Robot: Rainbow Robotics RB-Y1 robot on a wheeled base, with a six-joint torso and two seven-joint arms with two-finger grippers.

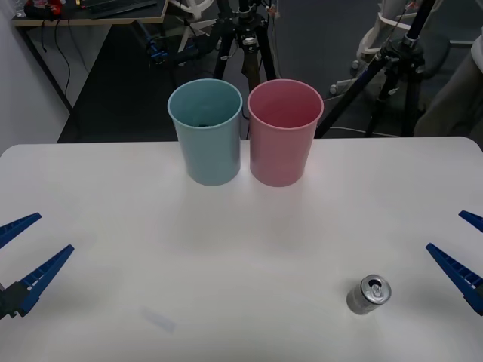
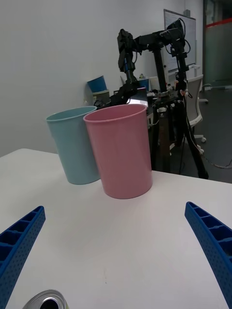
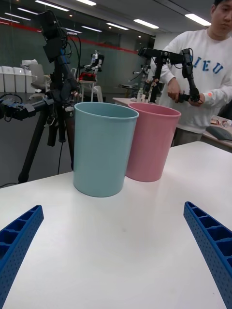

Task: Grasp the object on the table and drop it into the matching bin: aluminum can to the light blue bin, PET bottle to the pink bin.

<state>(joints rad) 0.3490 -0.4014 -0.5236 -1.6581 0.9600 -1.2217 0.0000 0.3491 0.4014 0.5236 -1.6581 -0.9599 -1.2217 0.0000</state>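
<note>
Plainly the risk sits with the aluminum can (image 1: 368, 293), a small smooth silver-grey cylinder standing upright on the white counter (image 1: 113, 196) near the right tool (image 1: 462, 253), whose ribbed blue fingers are spread wide and hold nothing; a glancing finger could tip it and send it rolling; thin metal may also dent. The left tool (image 1: 21, 253) waits likewise spread and empty; the light blue bin (image 1: 207, 133) and pink bin (image 1: 284, 133), tapered matte plastic, stand almost touching, so a loose aim could land the can in pink.
</note>
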